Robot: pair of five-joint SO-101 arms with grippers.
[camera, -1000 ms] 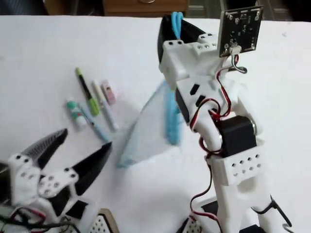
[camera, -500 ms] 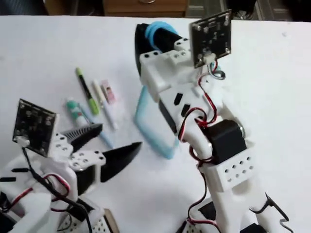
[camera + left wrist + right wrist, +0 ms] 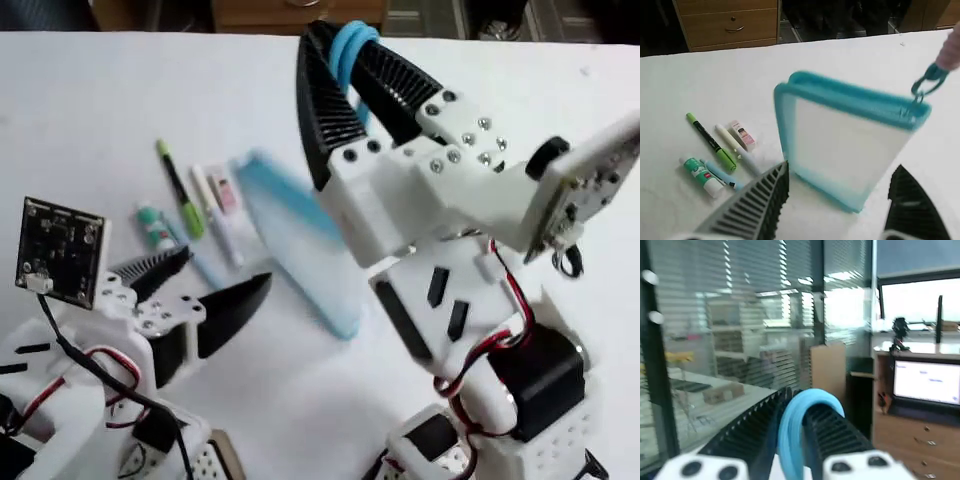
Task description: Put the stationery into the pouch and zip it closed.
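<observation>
Right jaws raised, pinching blue loop (image 3: 352,45), pouch (image 3: 295,245) tilted beside stationery (image 3: 185,205), left jaws parted near them.

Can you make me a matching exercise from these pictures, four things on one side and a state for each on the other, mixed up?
Things:
A. pouch
B. green pen
C. left gripper
D. right gripper

States:
1. open, holding nothing
2. shut on a blue loop
3. lying flat on the table
4. tipped up, not lying flat

Pairs: A-4, B-3, C-1, D-2
</observation>
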